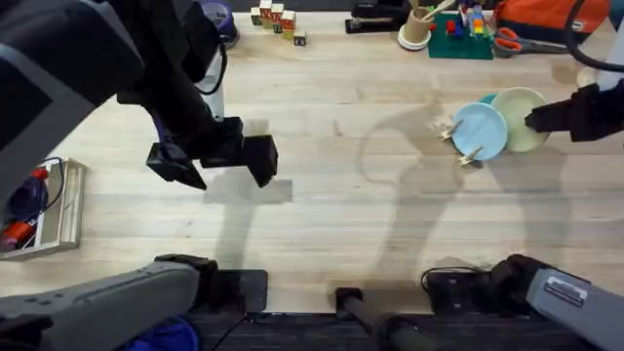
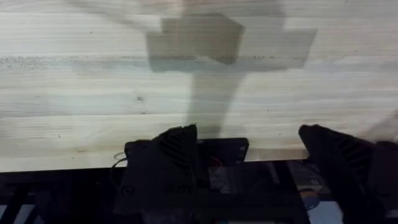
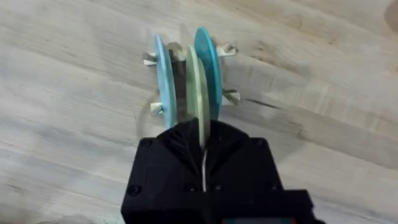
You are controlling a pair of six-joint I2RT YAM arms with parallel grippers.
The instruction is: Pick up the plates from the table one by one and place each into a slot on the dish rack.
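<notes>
Two plates stand on edge in the dish rack point(image 1: 466, 156) at the right of the table point(image 1: 341, 205): a light blue plate point(image 1: 480, 130) and a teal plate point(image 3: 208, 62). In the right wrist view a cream-yellow plate point(image 3: 196, 87) is held between the light blue plate point(image 3: 163, 74) and the teal one. My right gripper point(image 3: 202, 127) is shut on the cream plate's rim, reaching in from the right point(image 1: 534, 120). My left gripper point(image 1: 216, 161) hangs open over bare table at the left, with nothing between its fingers point(image 2: 180, 149).
A tray point(image 1: 68, 210) with small items lies at the table's left edge. Along the back stand coloured blocks point(image 1: 273, 18), a cup of utensils point(image 1: 417, 29), a green stand point(image 1: 458, 34) and orange scissors point(image 1: 512, 41). The table's middle is bare wood.
</notes>
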